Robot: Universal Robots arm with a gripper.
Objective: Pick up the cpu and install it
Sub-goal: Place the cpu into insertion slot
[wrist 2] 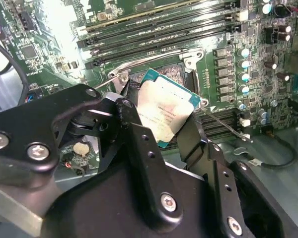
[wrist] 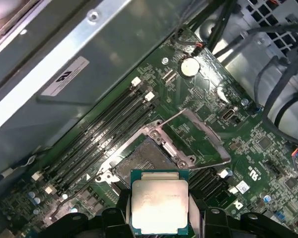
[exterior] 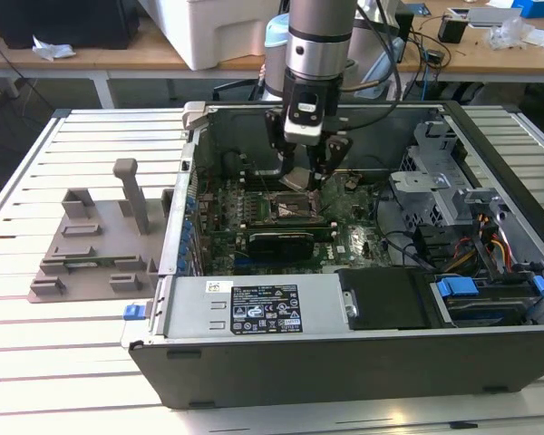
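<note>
1. Black metal fingers (wrist 2: 135,130) of my gripper (wrist 2: 161,135) are pinched in on two opposite edges of the cpu (wrist 2: 166,109), so the jaws are only as far apart as the chip is wide.
2. In both wrist views the cpu (wrist: 160,206) is a flat square with a dull silvery lid, faint print on it, and a thin blue-green rim around the lid.
3. In the exterior view my gripper (exterior: 301,177) hangs inside the case (exterior: 344,362) with the chip close over the socket (exterior: 288,207), not seated in it.
4. In the first wrist view the socket (wrist: 141,158) is a dark, finely textured square, and its bright steel frame (wrist: 175,148) is swung open beside it.
5. Long black memory slots (wrist: 104,129) with white end clips run in parallel just beside the socket.
6. All of this sits on a green board (wrist: 213,99) crowded with small parts, among them a round shiny coin cell (wrist: 189,66).
7. Next to the socket on the near side in the exterior view lies a long black card (exterior: 281,240).
8. Nearer still is a silvery box (exterior: 254,308) with a black label.
9. The case is dark sheet metal lying open on its side on a pale slatted table (exterior: 72,381).
10. On the slats to the exterior view's left stands a grey moulded fixture (exterior: 91,245) with blocky ribs and one upright post.
</note>
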